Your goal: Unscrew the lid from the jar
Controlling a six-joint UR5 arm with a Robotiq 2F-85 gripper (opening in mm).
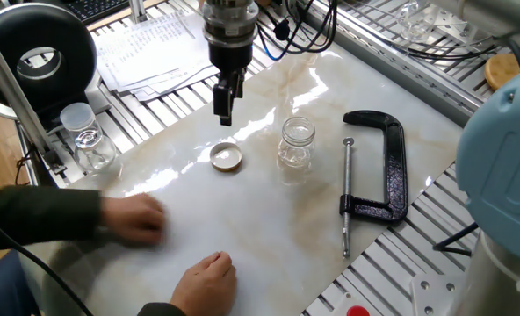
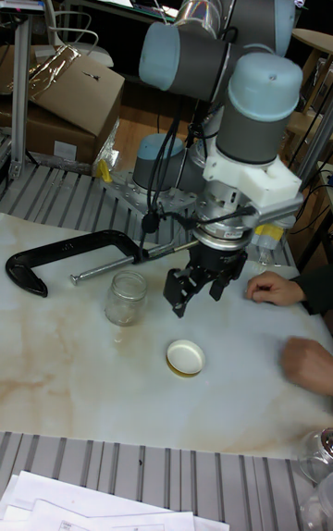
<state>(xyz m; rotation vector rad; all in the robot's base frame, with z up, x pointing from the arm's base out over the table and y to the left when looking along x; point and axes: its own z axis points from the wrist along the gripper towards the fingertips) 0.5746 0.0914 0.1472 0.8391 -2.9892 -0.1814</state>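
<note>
The jar (image 1: 296, 143) (image 2: 126, 298) stands upright on the marble tabletop, clear glass with its threaded mouth bare. On the table to its left lies the lid (image 1: 226, 157) (image 2: 185, 358), flat, pale inside facing up with a gold rim. My gripper (image 1: 227, 107) (image 2: 199, 290) hangs above and just behind the lid, fingers pointing down and apart, open with nothing between them. It touches neither lid nor jar.
A black C-clamp (image 1: 379, 167) (image 2: 65, 263) lies right of the jar. A person's two hands (image 1: 133, 218) (image 1: 207, 274) rest on the front left of the table. A glass container with a whitish top (image 1: 83, 136), papers (image 1: 146, 48) and a wooden disc (image 1: 509, 70) sit at the edges.
</note>
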